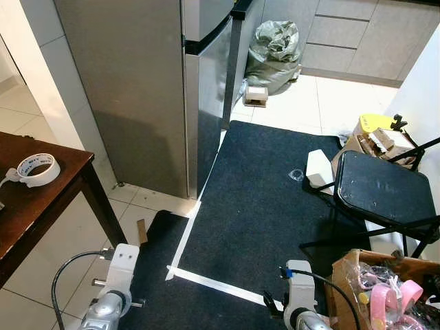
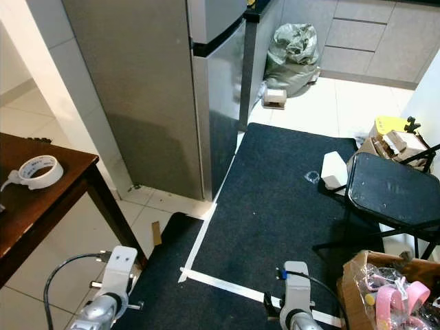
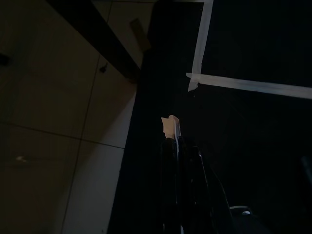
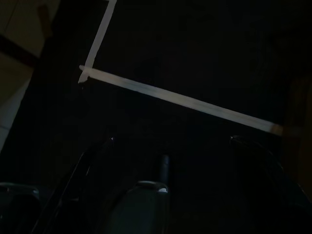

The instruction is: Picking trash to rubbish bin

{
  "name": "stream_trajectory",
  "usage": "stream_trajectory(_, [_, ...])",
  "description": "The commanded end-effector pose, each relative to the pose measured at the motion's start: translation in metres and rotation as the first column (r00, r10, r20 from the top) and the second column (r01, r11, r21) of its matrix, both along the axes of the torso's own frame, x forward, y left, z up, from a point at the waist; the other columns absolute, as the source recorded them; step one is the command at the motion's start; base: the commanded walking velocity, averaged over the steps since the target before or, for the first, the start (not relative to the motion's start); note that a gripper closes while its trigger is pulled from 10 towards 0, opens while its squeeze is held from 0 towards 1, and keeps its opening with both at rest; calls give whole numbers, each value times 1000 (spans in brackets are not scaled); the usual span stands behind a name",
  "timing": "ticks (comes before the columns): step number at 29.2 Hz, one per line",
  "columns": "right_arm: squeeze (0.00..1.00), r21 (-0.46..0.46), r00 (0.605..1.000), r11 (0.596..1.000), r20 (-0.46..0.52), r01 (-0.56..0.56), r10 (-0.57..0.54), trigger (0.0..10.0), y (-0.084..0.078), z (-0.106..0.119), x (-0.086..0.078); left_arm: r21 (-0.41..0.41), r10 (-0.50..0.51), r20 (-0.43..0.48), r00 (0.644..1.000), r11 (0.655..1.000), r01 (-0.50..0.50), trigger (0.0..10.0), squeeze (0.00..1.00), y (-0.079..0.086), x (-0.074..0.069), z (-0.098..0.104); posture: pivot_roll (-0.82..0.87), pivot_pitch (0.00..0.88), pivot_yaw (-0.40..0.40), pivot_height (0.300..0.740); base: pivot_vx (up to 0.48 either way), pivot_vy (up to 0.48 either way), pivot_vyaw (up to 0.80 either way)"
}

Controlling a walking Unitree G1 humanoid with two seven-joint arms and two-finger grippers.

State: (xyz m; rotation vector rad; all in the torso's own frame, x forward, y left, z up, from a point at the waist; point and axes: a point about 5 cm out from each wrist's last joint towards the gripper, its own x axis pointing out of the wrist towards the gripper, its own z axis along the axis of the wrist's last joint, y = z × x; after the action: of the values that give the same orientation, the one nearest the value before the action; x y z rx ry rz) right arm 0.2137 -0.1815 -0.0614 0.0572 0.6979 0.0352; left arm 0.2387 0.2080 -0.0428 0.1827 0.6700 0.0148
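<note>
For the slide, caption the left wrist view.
Left gripper pinching a pale scrap above dark mat and white tape.

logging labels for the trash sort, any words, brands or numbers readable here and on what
None can be read.
Tape roll on the brown table: dark marks along its inner ring, too small and blurred to read.
Yellow item on the box behind the black chair: no legible print.
Small box by the grey bag: nothing legible.
</note>
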Motion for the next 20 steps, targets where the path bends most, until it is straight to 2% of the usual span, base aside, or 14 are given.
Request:
stream_trajectory(1, [0,-1,1000,1000,-5,2,-2,10000,1,-2,-5,-20,2,-10,1000,1000,-2,10000,0,-3,-4,-3,27,60,-20,740,0,0,0])
stream_trajectory(14, [0,11,1000,1000,6,-18,18,10000,6,-2,-4,-14,-12,-19,1000,1000,12,10000,0,-5,-7,-5,30,64,-20,740,0,0,0])
stream_trajectory(20, [0,17,999,999,15,-32,32,10000,9,-1,-2,-25,-12,-8,1000,1000,12,10000,0,-7,-4,-3,28,64,-19,740,0,0,0])
